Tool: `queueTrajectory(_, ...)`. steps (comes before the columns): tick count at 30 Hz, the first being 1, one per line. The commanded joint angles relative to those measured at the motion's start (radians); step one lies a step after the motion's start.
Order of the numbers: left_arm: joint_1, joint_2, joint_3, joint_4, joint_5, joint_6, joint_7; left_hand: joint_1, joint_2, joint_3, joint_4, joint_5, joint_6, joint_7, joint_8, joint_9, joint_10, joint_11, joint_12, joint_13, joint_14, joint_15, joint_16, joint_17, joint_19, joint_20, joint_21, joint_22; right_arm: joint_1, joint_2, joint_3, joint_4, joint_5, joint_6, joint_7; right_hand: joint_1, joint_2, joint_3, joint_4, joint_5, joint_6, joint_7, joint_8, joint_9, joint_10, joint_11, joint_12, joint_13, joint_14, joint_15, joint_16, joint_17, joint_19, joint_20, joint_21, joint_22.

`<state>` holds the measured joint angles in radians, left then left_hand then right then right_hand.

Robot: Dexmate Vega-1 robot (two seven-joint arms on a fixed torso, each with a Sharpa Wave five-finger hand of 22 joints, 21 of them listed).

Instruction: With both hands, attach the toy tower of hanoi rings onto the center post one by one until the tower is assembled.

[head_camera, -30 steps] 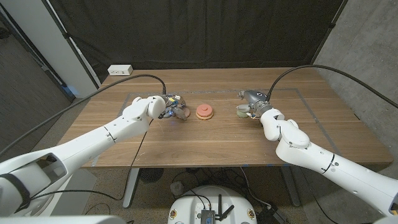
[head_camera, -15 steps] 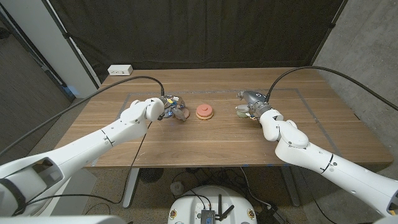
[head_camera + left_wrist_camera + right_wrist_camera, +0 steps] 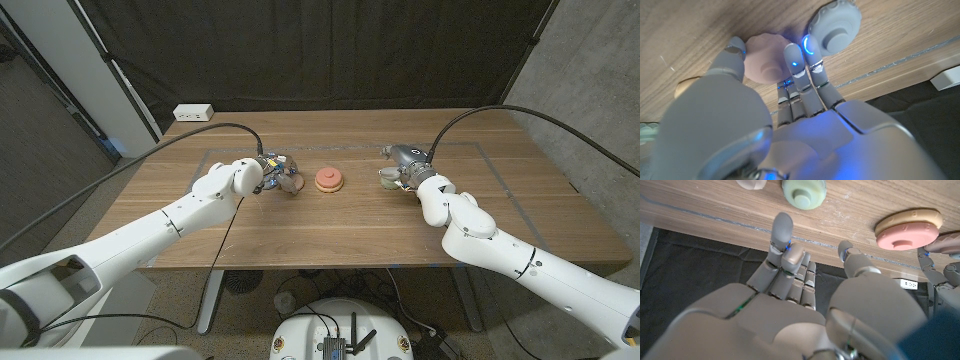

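A pink ring on a tan base (image 3: 329, 180) sits mid-table; the right wrist view shows the same stack (image 3: 907, 230). My left hand (image 3: 262, 173) is just left of it and pinches a mauve ring (image 3: 291, 180) between thumb and fingers (image 3: 792, 55), low over the wood; the left wrist view shows that ring (image 3: 767, 62). My right hand (image 3: 408, 163) stands right of the stack, fingers apart and holding nothing. A pale green ring (image 3: 388, 180) lies beside it on the table (image 3: 804, 191), a fingertip's reach away and untouched.
A grey-blue ring (image 3: 835, 22) lies on the wood beyond my left hand's fingers. A pale pinkish piece (image 3: 752, 184) lies near the green ring. A white power strip (image 3: 193, 113) sits at the back left corner. A thin taped outline (image 3: 490, 160) frames the work area.
My left hand has crept slightly away from the stack with the mauve ring. The right arm and the green ring have not moved.
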<state>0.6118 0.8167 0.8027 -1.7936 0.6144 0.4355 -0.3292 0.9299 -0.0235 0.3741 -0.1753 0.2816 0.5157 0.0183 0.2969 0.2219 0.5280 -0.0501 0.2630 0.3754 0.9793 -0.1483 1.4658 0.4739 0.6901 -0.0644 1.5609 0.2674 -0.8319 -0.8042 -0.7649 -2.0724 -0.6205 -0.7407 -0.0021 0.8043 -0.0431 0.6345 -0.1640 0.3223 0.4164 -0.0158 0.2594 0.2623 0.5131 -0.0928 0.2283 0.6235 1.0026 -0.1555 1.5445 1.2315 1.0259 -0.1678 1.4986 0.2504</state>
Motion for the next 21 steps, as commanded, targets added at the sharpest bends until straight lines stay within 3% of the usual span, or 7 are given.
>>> queueTrajectory(1,-0.006,0.004,-0.013,-0.018,-0.009,0.010,0.010,0.008,0.001,0.009,0.002,0.007,0.009,-0.001,0.005,0.003,0.071,-0.063,0.001,0.039,0.010,-0.071,0.005,0.003,0.011,-0.143,0.002,0.005,0.000,-0.005,0.000,-0.013,-0.006,-0.017,0.004,-0.002,0.007,0.001,0.005,0.005,0.004,0.002,0.001,0.004,0.007,0.001,-0.006,0.004,-0.002,-0.061,-0.001,0.003,-0.004,-0.052,0.007,-0.001)
queueTrajectory(21,-0.039,0.037,-0.034,-0.088,-0.020,0.050,-0.075,0.009,-0.003,0.005,0.008,0.015,0.028,-0.004,0.010,0.006,0.093,-0.070,-0.001,0.049,0.012,-0.071,0.003,-0.001,0.016,-0.144,-0.001,0.006,0.004,-0.001,0.003,-0.009,0.005,-0.018,-0.003,-0.007,0.010,0.002,0.005,0.007,0.008,0.006,0.000,0.004,0.015,0.002,-0.006,0.005,-0.003,-0.061,0.000,0.003,-0.005,-0.052,0.010,-0.003)
